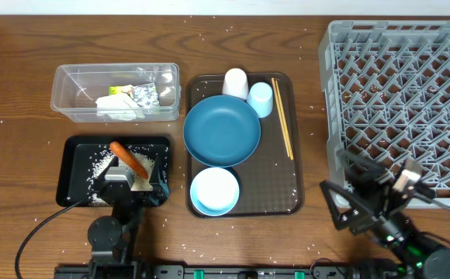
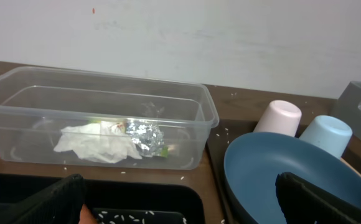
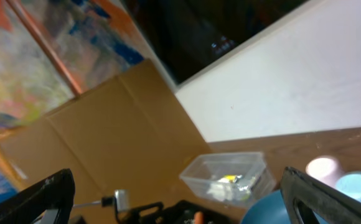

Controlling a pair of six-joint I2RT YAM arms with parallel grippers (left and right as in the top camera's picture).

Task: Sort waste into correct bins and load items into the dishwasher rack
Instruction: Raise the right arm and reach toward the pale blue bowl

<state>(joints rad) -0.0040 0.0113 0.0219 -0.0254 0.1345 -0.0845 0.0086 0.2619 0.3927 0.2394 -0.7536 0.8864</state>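
Plainly our left fingers [image 2: 50, 202] and right fingers [image 3: 330, 199] gape wide and empty; the dark-blue plate [image 2: 261, 163], just ahead and right of the left ones, looks stiff, slick, breakable, so we'd pinch its rim.

One white cup [image 1: 235, 83], one light-blue cup [image 1: 261, 98], one dark-blue plate [image 1: 221, 132], one pale bowl [image 1: 214, 191], two wooden chopsticks [image 1: 282, 118], one carrot [image 1: 124, 157], one clear tub [image 1: 62, 97], one black tray [image 1: 76, 155], one brown tray [image 1: 271, 182], one grey rack [image 1: 403, 93]
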